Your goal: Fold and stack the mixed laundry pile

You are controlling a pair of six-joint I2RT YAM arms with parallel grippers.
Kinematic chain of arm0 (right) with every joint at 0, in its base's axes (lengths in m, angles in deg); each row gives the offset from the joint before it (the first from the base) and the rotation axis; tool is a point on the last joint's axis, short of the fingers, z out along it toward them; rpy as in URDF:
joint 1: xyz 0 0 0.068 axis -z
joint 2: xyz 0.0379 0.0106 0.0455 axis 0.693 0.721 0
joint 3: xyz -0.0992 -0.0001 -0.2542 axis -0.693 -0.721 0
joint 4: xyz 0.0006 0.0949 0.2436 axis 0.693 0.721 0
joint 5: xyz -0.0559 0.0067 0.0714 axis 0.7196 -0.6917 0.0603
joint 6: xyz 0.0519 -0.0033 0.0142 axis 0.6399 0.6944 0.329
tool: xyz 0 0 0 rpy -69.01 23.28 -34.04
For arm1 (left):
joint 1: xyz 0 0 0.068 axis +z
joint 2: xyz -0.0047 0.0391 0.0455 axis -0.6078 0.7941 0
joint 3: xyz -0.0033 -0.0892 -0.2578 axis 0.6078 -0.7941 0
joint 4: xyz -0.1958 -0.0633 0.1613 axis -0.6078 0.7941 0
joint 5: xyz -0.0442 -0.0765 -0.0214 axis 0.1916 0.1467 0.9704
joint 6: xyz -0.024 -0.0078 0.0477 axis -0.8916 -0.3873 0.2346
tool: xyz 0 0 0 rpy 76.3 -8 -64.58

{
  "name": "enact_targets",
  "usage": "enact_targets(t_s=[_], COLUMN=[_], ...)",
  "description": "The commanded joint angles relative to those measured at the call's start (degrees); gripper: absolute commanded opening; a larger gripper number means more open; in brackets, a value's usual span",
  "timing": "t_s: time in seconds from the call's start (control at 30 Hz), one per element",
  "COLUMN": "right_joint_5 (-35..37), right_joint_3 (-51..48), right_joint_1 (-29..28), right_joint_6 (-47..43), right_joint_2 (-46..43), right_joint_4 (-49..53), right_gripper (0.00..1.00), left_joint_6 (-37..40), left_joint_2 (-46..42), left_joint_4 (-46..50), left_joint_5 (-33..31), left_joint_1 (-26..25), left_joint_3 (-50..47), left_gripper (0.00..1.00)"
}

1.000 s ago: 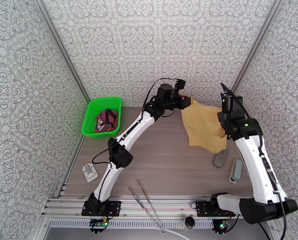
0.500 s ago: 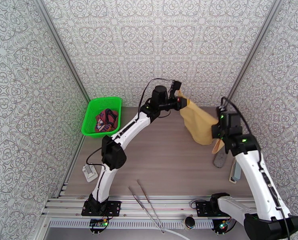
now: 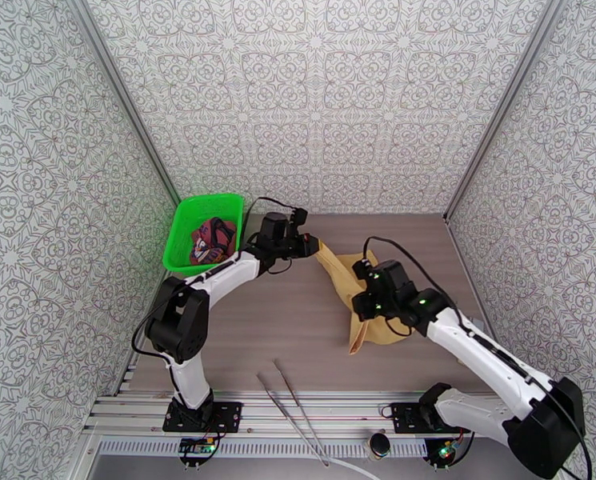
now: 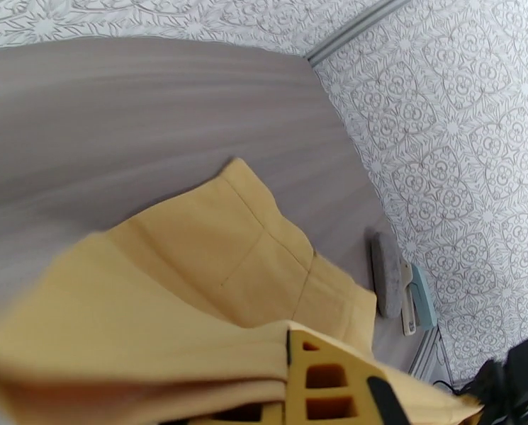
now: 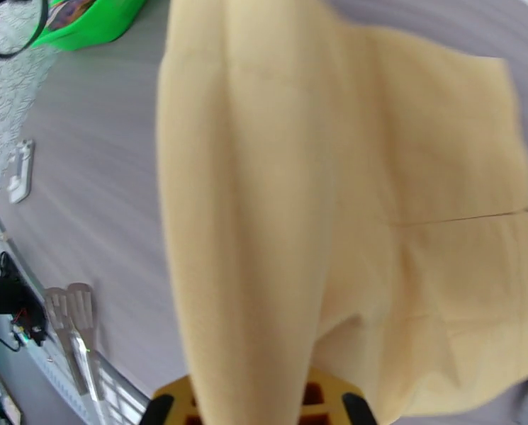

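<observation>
The left gripper (image 3: 312, 244) is clamped on a corner of the tan cloth (image 3: 343, 274), which runs from there to the right gripper (image 3: 362, 308) and droops onto the surface (image 3: 298, 330) near the middle. Cloth passes between the right gripper's fingers, so it is held there too. The maroon tank top (image 3: 214, 238) lies in the green basket (image 3: 210, 199), far left.

A lab test booth: patterned panels (image 3: 314, 90) wall in a grey worktop (image 3: 298, 338), and two robot arms (image 3: 218, 278) are bolted to an aluminium rail (image 3: 314, 411).
</observation>
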Motion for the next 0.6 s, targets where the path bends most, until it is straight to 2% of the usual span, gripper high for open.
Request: enact_targets(t_s=[0.0, 0.1, 0.13, 0.2, 0.37, 0.4, 0.47, 0.57], right_joint_5=[-4.12, -4.52, -4.22, -3.11, 2.31, 3.7, 5.61, 7.8], right_joint_3=[-1.81, 0.08, 0.96, 2.77, 6.59, 7.45, 9.19, 11.65], right_joint_1=[-4.12, -8.26, -9.12, -10.34, -10.35, -10.37, -9.96, -8.04], right_joint_6=[5.5, 5.69, 5.51, 5.12, 3.82, 3.36, 2.45, 2.19], right_joint_2=[3.37, 8.05, 9.16, 10.83, 10.93, 11.0, 11.46, 13.03], right_joint_4=[-2.09, -3.97, -3.98, -3.44, -0.69, 0.12, 1.36, 2.41], right_gripper=[0.22, 0.47, 0.52, 0.61, 0.73, 0.79, 0.8, 0.78], left_joint_6=[0.82, 0.83, 0.98, 1.6, 5.76, 6.38, 6.91, 7.25], left_joint_2=[2.24, 2.22, 2.12, 1.5, 2.98, 3.62, 4.36, 4.11], left_joint_4=[-3.18, -3.47, -3.19, -2.23, 4.56, 5.95, 6.91, 7.1], left_joint_5=[-8.89, -9.07, -9.13, -9.58, -8.81, -8.32, -7.96, -8.44], left_joint_1=[5.74, 7.39, 8.01, 9.65, 11.85, 11.96, 11.97, 11.71], left_joint_3=[-3.42, -4.96, -5.39, -6.1, -3.1, -2.2, -1.65, -1.87], left_gripper=[0.0, 0.0, 0.0, 0.0, 0.0, 0.08, 0.3, 0.59])
